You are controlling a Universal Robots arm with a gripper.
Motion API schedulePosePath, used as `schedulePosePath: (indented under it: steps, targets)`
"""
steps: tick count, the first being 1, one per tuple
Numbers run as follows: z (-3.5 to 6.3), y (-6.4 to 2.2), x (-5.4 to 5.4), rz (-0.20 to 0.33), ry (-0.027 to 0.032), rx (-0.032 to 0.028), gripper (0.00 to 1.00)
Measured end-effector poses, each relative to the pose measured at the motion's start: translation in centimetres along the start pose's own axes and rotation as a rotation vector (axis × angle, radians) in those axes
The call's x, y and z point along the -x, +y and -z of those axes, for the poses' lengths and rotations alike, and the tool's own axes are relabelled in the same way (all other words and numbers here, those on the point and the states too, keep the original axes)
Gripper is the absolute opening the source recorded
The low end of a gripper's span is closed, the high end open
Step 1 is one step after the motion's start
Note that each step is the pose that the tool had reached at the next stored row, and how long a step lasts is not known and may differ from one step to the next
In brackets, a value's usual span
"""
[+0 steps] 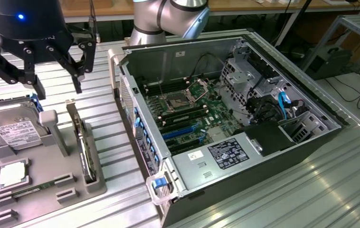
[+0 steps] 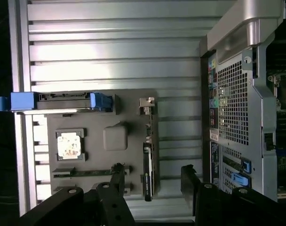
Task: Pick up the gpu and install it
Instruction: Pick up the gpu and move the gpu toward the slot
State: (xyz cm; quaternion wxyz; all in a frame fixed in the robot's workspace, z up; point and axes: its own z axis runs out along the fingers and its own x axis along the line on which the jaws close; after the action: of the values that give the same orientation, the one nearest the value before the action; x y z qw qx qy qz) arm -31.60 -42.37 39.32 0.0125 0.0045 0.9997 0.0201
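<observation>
The gpu is a thin black card with a silver end bracket. It stands on edge in a slot of the grey holder tray at the exterior view's left. In the wrist view the gpu is seen edge-on from above. My gripper hangs above the tray's far end, open, with nothing between its black fingers. Seen from the wrist, the gripper has one finger on either side of the card's line, well above it.
The tray also holds a silver hard drive with blue rails, a square CPU chip and a memory stick. The opened computer case lies close beside the tray on the slatted metal table.
</observation>
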Motion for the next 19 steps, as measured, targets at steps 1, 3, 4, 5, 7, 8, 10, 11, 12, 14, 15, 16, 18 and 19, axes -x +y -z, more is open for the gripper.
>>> schedulePosePath:
  steps: [1,3,4,5,7,8,10,11,12,14,15,16,18,19]
  targets:
    - [-0.01,0.0,0.01,0.014,0.0005,0.0004,0.6]
    - [-0.03,-0.11,0.01,0.028,0.0009,0.0009,0.6]
    - [-0.03,-0.16,0.01,0.029,0.0011,0.0009,0.6]
    - [-0.04,-0.21,0.02,0.03,0.0011,0.0009,0.6]
    - [-0.11,-0.26,0.01,0.03,0.0011,0.0009,0.6]
    - [-0.16,-0.32,0.02,0.03,0.0012,0.0009,0.6]
    - [-0.33,-0.36,0.01,0.031,0.001,0.001,0.6]
    - [-0.4,-0.38,0.01,0.032,0.0012,0.0009,0.6]
    - [-0.48,-0.4,0.01,0.032,0.0011,0.001,0.6]
    - [-0.62,-0.42,0.0,0.033,0.0012,0.0009,0.6]
    - [-0.69,-0.43,0.0,0.033,0.0012,0.0009,0.6]
    - [-0.74,-0.44,0.0,0.033,0.0013,0.0009,0.6]
    - [-0.85,-0.46,0.0,0.034,0.0013,0.0009,0.6]
    - [-0.9,-0.47,0.0,0.034,0.0013,0.0009,0.6]
